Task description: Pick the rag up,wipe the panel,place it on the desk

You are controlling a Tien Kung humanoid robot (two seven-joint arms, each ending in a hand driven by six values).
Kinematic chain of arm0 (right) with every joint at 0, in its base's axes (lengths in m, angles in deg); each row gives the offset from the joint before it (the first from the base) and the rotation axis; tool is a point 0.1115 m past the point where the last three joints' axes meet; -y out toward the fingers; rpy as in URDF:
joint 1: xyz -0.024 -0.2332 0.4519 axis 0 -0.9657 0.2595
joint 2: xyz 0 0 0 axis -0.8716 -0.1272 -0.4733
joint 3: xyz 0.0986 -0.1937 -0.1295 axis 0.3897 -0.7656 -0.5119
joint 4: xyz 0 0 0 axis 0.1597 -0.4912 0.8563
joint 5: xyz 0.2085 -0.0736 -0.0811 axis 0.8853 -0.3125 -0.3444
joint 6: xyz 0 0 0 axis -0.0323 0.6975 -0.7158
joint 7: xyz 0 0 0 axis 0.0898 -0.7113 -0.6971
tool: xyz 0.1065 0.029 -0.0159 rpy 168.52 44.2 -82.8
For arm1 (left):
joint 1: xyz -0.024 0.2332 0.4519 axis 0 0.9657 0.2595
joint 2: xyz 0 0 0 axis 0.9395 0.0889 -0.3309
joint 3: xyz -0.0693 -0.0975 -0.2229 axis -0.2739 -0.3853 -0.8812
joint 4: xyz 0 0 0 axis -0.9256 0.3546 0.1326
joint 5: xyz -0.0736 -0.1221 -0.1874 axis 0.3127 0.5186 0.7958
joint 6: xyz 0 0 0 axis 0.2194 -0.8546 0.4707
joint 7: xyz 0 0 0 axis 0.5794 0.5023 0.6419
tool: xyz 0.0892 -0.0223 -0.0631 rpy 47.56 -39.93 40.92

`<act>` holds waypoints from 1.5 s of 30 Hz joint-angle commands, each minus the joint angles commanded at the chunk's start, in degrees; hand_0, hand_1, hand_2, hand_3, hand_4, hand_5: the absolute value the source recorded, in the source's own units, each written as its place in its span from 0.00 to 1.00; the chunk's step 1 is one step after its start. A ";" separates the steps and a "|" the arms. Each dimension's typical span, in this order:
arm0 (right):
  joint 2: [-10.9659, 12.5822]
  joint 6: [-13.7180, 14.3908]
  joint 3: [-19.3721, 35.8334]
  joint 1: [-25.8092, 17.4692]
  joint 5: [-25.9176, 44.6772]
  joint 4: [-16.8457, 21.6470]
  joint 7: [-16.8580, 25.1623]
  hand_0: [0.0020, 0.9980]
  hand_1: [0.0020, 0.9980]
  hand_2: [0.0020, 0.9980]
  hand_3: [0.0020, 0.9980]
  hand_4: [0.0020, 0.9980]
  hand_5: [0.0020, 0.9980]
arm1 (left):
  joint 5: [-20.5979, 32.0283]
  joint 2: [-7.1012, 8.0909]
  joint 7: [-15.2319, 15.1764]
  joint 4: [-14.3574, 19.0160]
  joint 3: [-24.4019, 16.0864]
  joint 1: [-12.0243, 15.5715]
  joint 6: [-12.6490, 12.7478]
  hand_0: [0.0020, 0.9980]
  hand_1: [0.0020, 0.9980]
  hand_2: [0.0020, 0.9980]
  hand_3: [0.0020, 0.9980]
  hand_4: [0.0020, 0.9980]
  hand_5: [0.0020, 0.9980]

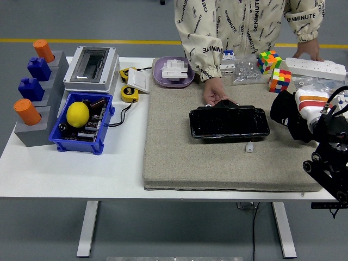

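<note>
The black panel lies flat on the grey felt mat, long side running left to right, with wide bare mat in front of it and to its left as far as the mat's near edge. A person's hand rests at the panel's far edge, touching or just beside it, so that side is closed in. The robot's right hand sits at the mat's right edge, just right of the panel and apart from it, its fingers wrapped around a dark rag — the cloth bulges out toward the panel. A small white piece lies on the mat just in front of the panel's right end. Behind, two colour cubes, a purple dish and a power strip crowd the far side — the person's other hand rests by the strip. Well to the left stands a blue bin holding a yellow ball.
</note>
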 joint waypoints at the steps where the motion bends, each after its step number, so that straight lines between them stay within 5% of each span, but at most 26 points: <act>1: 0.19 -0.04 0.07 -0.11 0.08 -0.25 -0.02 0.40 0.44 0.51 0.52 0.92 0.27 | -0.08 0.04 0.02 -0.04 -0.02 0.06 0.01 0.65 0.66 0.70 0.58 0.68 0.44; 10: 0.68 -0.31 1.07 -0.69 1.25 -0.46 -0.13 0.40 0.44 0.51 0.52 0.92 0.27 | -0.15 0.03 0.06 -0.06 -0.34 0.19 0.00 0.65 0.66 0.70 0.58 0.68 0.44; 20: 1.76 -2.84 1.57 0.18 14.68 1.83 -2.17 0.39 0.44 0.51 0.52 0.92 0.27 | -0.45 0.39 0.08 -0.16 -0.61 0.09 0.08 0.65 0.66 0.70 0.58 0.68 0.44; 36: 3.74 -5.47 1.00 0.58 22.02 1.47 -8.88 0.38 0.44 0.51 0.52 0.92 0.26 | -0.72 1.20 0.02 -0.18 -0.69 0.45 0.12 0.65 0.66 0.70 0.58 0.68 0.44; 45: 3.42 -5.79 0.36 1.38 26.48 2.70 -8.92 0.38 0.44 0.51 0.52 0.92 0.26 | -0.41 1.63 -0.02 0.08 0.12 -0.12 0.04 0.65 0.66 0.70 0.58 0.68 0.44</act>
